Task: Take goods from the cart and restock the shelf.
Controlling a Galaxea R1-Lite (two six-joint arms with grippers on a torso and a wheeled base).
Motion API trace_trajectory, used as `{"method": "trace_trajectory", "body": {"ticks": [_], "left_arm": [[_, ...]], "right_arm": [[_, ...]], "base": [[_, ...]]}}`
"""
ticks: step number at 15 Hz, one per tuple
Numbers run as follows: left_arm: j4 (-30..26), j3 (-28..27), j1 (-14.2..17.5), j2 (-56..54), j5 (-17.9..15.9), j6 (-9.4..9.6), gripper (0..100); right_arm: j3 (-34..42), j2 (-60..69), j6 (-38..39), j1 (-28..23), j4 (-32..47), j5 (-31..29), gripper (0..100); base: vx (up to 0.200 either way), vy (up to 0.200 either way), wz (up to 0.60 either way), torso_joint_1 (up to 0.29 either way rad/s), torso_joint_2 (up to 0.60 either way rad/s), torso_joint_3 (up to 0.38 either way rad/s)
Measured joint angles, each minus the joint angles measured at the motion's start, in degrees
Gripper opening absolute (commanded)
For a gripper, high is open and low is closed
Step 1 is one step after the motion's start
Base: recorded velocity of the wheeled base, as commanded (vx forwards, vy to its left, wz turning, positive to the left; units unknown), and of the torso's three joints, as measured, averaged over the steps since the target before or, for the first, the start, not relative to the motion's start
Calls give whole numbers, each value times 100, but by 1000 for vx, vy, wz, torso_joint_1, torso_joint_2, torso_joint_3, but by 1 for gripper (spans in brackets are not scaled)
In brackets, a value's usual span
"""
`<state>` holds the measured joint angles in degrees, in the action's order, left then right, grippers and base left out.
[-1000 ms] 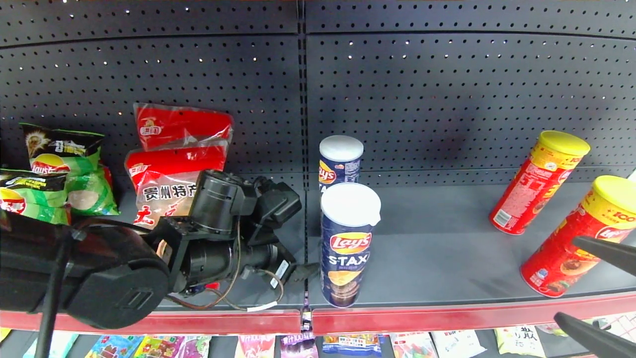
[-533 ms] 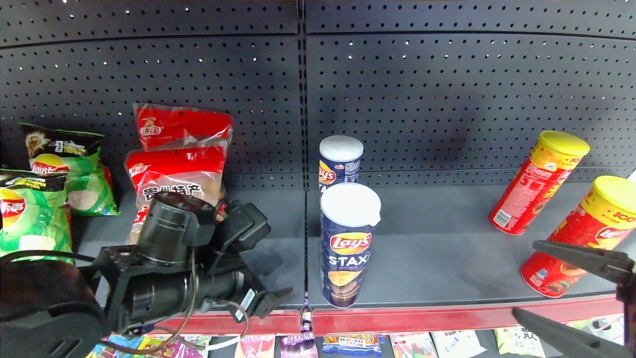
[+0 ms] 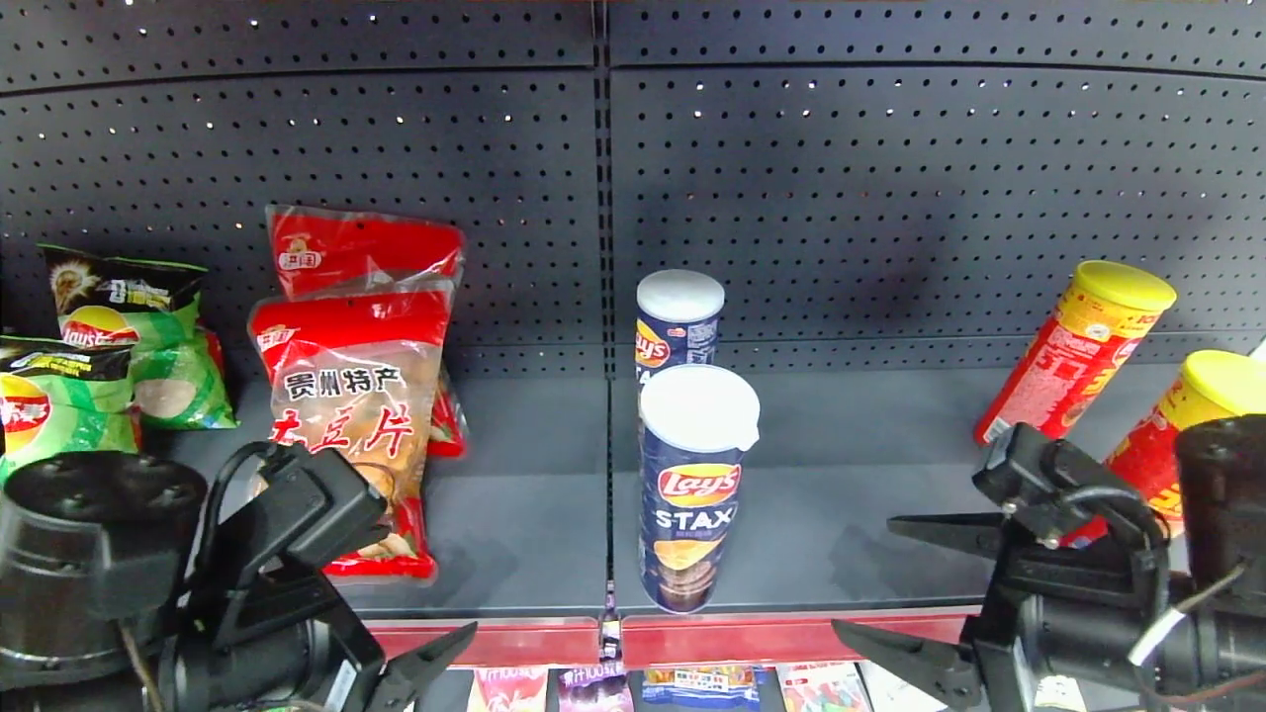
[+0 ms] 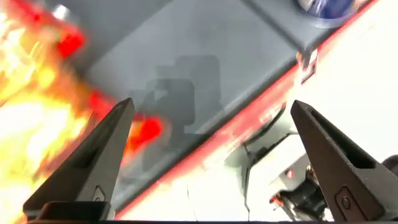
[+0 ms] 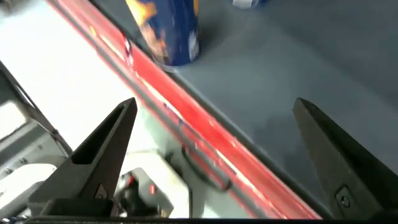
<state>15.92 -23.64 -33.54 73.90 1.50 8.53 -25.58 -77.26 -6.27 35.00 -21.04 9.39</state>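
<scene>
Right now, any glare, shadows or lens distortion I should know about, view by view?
Head view: wide-angle distortion bows the red shelf lip, and soft shadow patches sit on the pegboard. Left wrist view: the red snack bag is blown out by glare, and a blocky shadow lies on the shelf board. Right wrist view: part of the area below the lip washes out to white.

The can (image 3: 692, 485) is navy, the bag (image 3: 351, 396) red.
</scene>
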Motion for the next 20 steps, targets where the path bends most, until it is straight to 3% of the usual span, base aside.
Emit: {"method": "trace_trajectory", "body": {"ticks": [10,20], "left_arm": [[-71,77,206,-858,24,-62,100],[-66,74,243,-1012,13,-84,100]], "right_arm": [[-662,-1273,-20,89,-26,-235,100],[-772,-1647,-13,262,-41,-241,100]], "base": [[0,0,0,0,0,0],[0,0,0,0,0,0]]}}
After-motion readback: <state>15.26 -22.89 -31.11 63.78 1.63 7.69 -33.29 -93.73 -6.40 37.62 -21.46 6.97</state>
